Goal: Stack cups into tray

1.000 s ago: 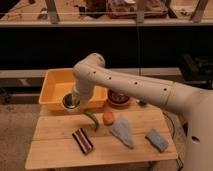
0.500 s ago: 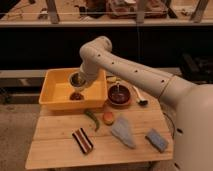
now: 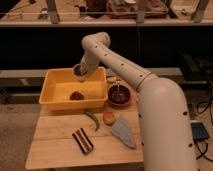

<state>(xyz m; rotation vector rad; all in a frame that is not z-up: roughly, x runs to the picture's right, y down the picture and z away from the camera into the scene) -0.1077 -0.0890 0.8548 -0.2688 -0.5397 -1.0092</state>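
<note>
The yellow-orange tray (image 3: pixel 55 102) stands at the back left of the wooden table. The low reddish-brown cup (image 3: pixel 76 95) sits inside it near the middle. My gripper (image 3: pixel 80 71) hangs over the tray's back wall, shut on the cream-white cup (image 3: pixel 79 69), whose dark inside shows. It holds that cup in the air, above and slightly behind the reddish-brown cup and apart from it. My white arm (image 3: pixel 125 70) reaches in from the right.
A dark red bowl (image 3: pixel 119 95) stands right of the tray. On the table in front lie a green pepper (image 3: pixel 92 118), a small orange item (image 3: pixel 108 118), a grey cloth (image 3: pixel 123 132) and a striped bar (image 3: pixel 82 140). A dark shelf runs behind.
My gripper has moved back from above the tray's front wall to above its back wall, taking the cream-white cup with it. The reddish-brown cup has stayed on the tray floor.
</note>
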